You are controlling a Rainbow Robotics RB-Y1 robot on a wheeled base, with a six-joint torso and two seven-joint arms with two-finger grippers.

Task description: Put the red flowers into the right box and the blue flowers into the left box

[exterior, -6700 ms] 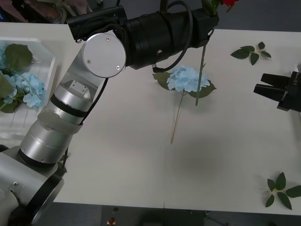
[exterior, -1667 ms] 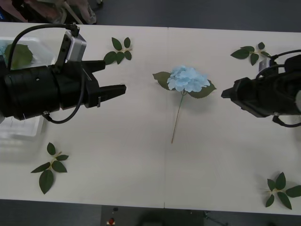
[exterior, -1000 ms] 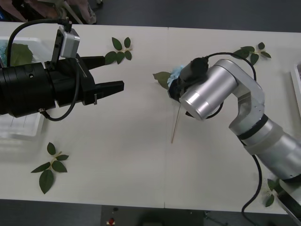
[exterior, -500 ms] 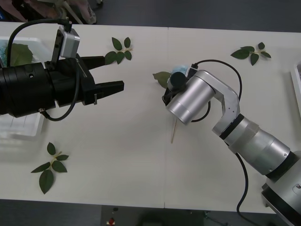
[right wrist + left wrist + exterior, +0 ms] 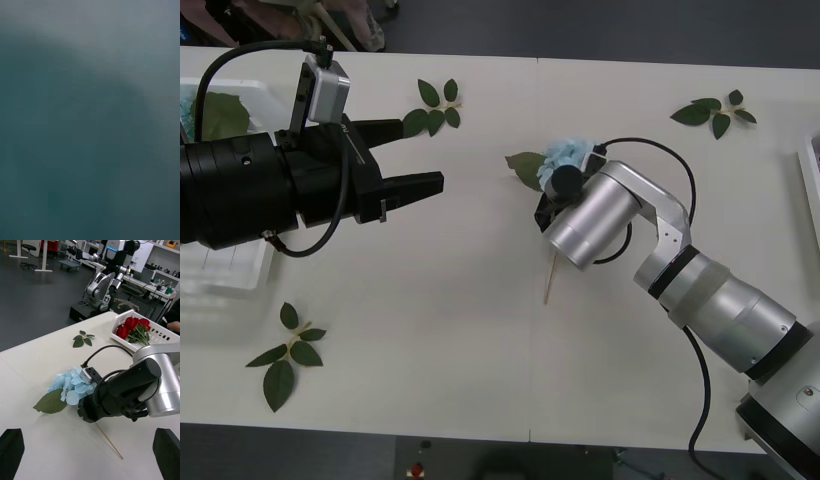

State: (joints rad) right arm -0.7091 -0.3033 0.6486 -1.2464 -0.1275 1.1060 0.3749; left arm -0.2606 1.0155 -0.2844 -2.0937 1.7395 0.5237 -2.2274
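Front view: right claw (image 5: 546,205) buried in the blue flower (image 5: 568,153) (grip unreadable), left claw (image 5: 418,170) spread wide.

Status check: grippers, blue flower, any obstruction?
Right gripper down on the blue flower at table centre, grip unconfirmed. Left gripper open, hovering left of it. Red flowers boxed. Nothing in the way.

No readable text, labels, brands, numbers or signs anywhere.
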